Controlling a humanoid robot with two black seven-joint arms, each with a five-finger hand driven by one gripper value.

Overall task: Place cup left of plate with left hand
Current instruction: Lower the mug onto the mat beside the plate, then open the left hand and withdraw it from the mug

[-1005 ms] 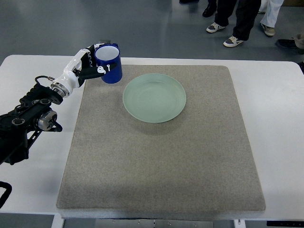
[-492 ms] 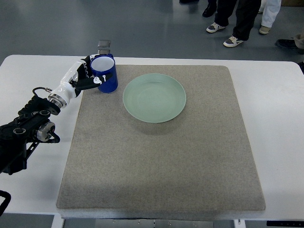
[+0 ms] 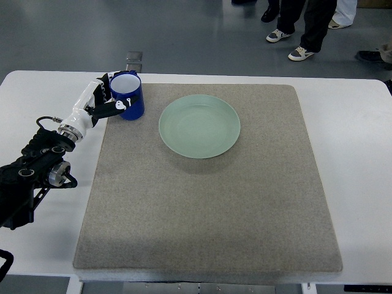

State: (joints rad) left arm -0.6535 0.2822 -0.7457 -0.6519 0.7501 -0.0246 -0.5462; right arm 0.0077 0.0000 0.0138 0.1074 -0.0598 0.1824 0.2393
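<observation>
The cup (image 3: 127, 95) sits upright at the far left corner of the grey mat (image 3: 208, 202), left of the pale green plate (image 3: 199, 126) with a clear gap between them, which looks like just the spot the task asks for. It is a deep blue cup with a white inside, open mouth facing up. The left hand (image 3: 107, 101) wraps its black fingers around the cup's side, gripping it closely, presumably to steady it before letting go. A few people's legs show beyond the white table (image 3: 355, 153).

left hand (image 3: 105, 101) white with black joints; silver wrist ring; black forearm, thin looping cable
</observation>
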